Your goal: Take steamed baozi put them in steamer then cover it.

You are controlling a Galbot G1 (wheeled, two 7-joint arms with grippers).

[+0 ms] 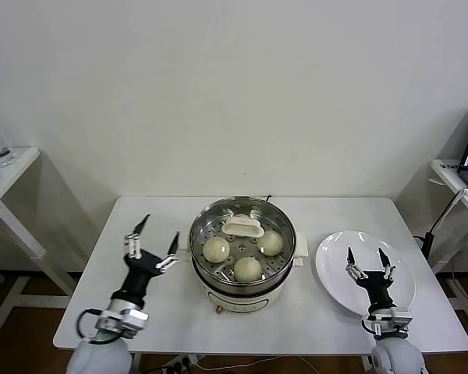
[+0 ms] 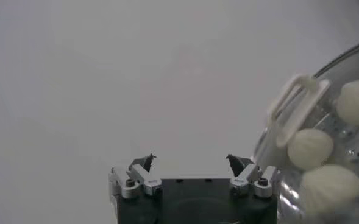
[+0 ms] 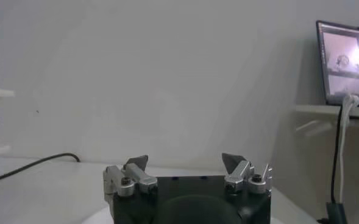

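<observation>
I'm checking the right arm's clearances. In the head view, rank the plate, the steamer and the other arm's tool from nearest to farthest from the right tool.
1. The plate: directly under the right tool, at the table's right end.
2. The steamer: at the table's middle, to the tool's left, cover on.
3. The left tool: beyond the steamer, on its left side.

The table (image 1: 140,214) centre is taken up by the steamer (image 1: 242,238), closed over by the cover (image 1: 242,227). Open tabletop is left behind it and at the left, where the left gripper (image 1: 152,237) hangs spread. The right side is occupied by a plate (image 1: 335,265), with the right gripper (image 1: 367,259) spread above it.
</observation>
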